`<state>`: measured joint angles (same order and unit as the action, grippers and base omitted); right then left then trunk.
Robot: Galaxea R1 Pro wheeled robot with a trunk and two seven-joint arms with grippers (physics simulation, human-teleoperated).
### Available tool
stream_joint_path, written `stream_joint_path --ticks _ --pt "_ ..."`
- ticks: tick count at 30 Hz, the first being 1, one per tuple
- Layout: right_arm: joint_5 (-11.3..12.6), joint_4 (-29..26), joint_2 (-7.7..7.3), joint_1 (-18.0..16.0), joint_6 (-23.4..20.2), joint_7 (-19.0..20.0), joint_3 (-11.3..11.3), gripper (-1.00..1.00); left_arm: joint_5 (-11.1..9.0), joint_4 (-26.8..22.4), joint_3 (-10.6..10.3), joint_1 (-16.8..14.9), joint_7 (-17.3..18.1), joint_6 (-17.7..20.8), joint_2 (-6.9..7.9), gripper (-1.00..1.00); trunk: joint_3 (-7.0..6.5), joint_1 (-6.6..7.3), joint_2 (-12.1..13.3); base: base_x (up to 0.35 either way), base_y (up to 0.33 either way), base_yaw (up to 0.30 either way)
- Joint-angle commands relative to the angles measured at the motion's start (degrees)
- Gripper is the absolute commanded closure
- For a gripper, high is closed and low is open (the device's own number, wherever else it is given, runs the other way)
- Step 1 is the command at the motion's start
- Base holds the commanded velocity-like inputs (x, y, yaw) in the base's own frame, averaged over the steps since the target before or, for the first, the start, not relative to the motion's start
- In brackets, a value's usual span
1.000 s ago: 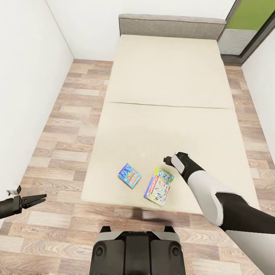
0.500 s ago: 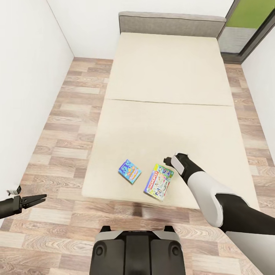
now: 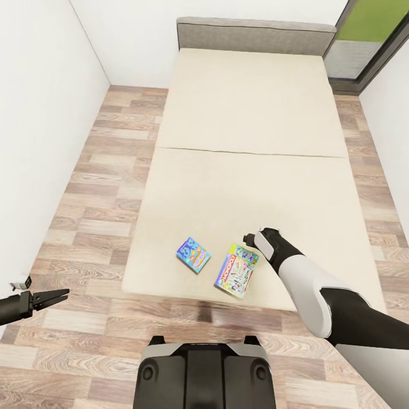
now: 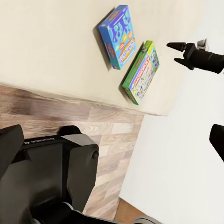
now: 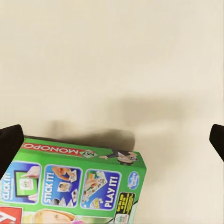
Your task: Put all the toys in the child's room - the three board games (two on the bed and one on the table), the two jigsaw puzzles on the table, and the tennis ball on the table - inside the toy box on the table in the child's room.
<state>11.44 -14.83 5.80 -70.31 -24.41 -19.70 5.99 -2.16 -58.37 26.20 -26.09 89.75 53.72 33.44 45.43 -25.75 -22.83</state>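
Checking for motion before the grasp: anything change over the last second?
Mostly the camera: from a second ago the bed and both games slid slightly up the head view together, so the view moved, not them. Since half a second ago, nothing visible. The right gripper still hovers by the green game, the blue game lies beside it, and the left gripper stays over the floor.
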Motion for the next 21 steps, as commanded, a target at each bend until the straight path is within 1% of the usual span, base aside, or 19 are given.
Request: stream_joint_path --ticks 1,9,21 --pt "0.16 -0.11 0.06 -0.01 -0.2 -0.27 0.37 -1.0 0.05 0.01 -0.01 -0.02 0.25 0.62 0.02 -1.0 0.06 -0.03 -0.09 0.0 0.039 0.0" --pt "0.22 -0.11 0.16 -0.01 -0.2 -0.29 0.34 -1.0 0.05 0.01 -0.01 -0.02 0.25 0.6 0.02 -1.0 0.14 -0.03 -0.09 0.0 0.011 0.0" --pt "0.25 -0.11 0.09 0.0 -0.2 -0.28 0.41 -1.0 0.05 0.01 -0.01 -0.02 0.25 0.6 -0.04 -1.0 1.14 -0.03 -0.09 0.0 0.0 0.0"
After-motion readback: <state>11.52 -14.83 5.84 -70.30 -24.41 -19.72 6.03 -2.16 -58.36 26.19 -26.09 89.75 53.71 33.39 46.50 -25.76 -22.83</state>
